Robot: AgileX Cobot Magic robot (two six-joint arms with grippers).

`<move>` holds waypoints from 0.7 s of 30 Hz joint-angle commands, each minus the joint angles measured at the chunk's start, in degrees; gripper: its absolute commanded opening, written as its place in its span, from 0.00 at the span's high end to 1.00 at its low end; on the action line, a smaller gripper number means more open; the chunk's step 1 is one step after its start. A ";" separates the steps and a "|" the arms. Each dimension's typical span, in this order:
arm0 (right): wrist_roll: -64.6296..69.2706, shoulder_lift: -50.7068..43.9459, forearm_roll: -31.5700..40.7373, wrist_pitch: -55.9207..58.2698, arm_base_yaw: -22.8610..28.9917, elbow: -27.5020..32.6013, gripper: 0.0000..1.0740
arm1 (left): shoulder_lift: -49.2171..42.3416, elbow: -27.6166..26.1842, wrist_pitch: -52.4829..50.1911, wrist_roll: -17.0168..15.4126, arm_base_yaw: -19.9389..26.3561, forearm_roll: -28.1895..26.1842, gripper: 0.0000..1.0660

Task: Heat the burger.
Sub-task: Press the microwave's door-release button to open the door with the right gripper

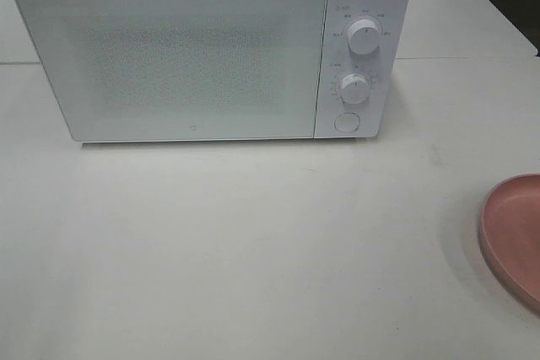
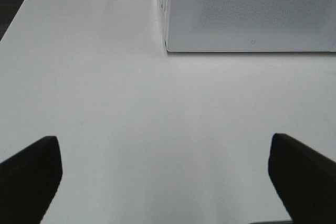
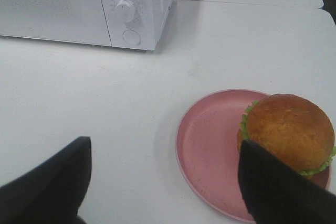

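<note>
From the high camera, a boxy white microwave (image 1: 186, 56) with its door shut stands at the back of the pale tabletop (image 1: 253, 242). Only the rim of a shallow round pink plate (image 1: 510, 238) pokes in at the right edge, and neither arm nor any food shows here. In the left wrist view, the left gripper (image 2: 165, 179) hangs over bare table with its dark fingers spread wide and nothing between them, facing the microwave's front left corner, well apart from it. In the right wrist view, the right gripper (image 3: 165, 182) is also spread and empty. The round burger (image 3: 289, 129), with its glossy golden-brown bun and green lettuce frill, sits on the far side of the plate, off towards one finger rather than between the pair. Whether that finger touches the bun I cannot tell. The right arm is plainly the nearer one, so picking the burger up would likely call for shifting sideways to centre it. Being round, it sets no grasp direction.
</note>
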 commanded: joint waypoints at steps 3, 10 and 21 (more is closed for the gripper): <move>-0.06 -1.49 0.17 -0.17 -0.17 0.17 0.30 | -1.32 -0.06 -0.57 -0.46 -0.11 -0.46 0.06; -0.06 -1.49 0.17 -0.17 -0.17 0.17 0.30 | -1.32 -0.06 -0.57 -0.46 -0.11 -0.46 0.06; 0.69 0.74 2.06 -2.35 -0.17 -1.78 0.30 | -1.32 -0.06 -0.57 -0.46 -0.11 -0.46 0.06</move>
